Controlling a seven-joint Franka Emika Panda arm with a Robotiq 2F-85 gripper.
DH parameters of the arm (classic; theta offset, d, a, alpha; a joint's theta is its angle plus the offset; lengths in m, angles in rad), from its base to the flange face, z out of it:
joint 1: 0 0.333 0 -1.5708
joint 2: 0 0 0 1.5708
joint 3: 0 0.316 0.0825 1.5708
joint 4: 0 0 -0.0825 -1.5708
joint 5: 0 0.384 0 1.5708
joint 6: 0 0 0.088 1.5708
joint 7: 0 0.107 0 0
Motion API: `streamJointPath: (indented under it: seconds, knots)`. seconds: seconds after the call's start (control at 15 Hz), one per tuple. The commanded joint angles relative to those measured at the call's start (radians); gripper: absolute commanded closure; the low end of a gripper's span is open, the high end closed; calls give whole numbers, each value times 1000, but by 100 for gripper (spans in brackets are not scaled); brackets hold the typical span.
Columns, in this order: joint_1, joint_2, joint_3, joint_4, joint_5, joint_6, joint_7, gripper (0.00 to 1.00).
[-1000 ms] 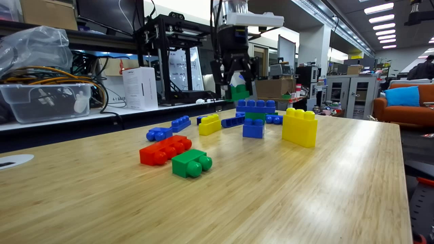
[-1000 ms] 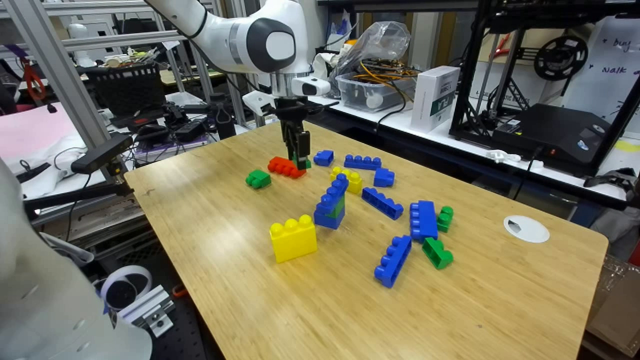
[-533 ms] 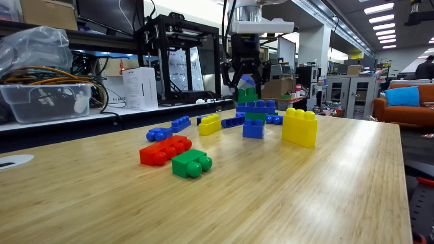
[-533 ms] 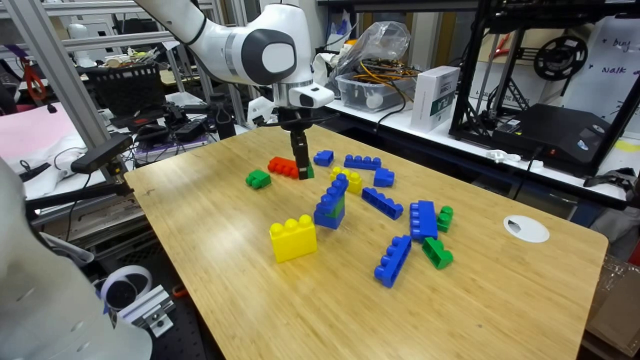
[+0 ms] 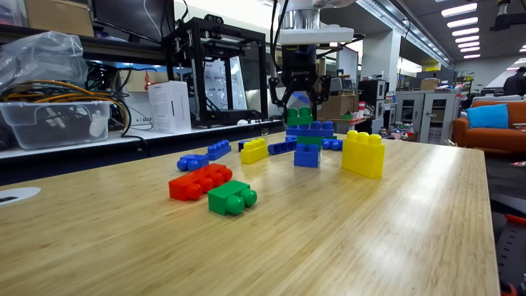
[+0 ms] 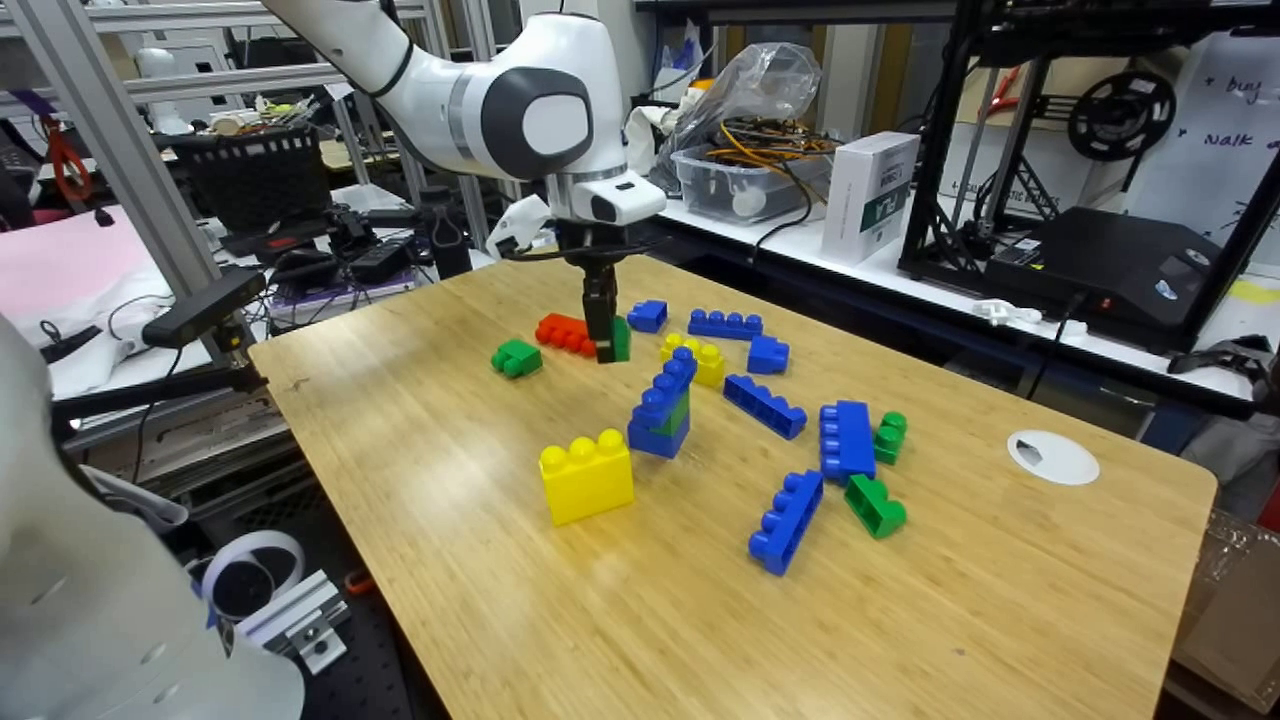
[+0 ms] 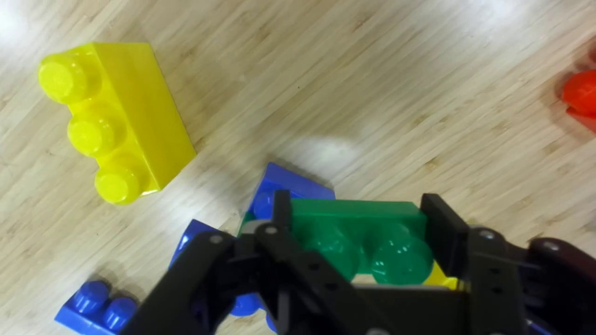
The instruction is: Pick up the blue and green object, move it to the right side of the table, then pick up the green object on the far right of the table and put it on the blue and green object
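The blue and green object [image 6: 660, 410] stands upright on the table [image 6: 440, 430], a long blue brick on top and green and blue beneath. My gripper [image 7: 356, 209] is shut on a two-stud green object [image 7: 358, 207], a pad on either end of it. In an exterior view this green object [image 5: 299, 118] hangs in the air, overlapping the tower's top blue brick [image 5: 312, 130]. The gripper [image 6: 610, 345] is off to one side of the tower in an exterior view, apart from it. In the wrist view, the gripper and its load hide much of the tower.
A large yellow brick [image 6: 588, 480] stands near the tower, with a smaller yellow brick [image 6: 708, 365] behind it. Red [image 5: 200, 182] and green [image 5: 232, 198] bricks lie to one side. Several blue bricks [image 6: 765, 405] and two green ones [image 6: 875, 505] are scattered on the other.
With the green brick still between its pads, the gripper has travelled toward the tower, mostly in the first half second, then only slightly. The tower and the other bricks have stayed put.
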Motion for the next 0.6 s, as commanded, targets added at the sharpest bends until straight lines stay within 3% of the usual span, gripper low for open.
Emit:
streamJointPath:
  seconds: [0.0,0.53]
  knots:
    - [-16,1,4,-21,-10,52,51,56]
    - [-35,16,-7,-45,-11,96,94,56]
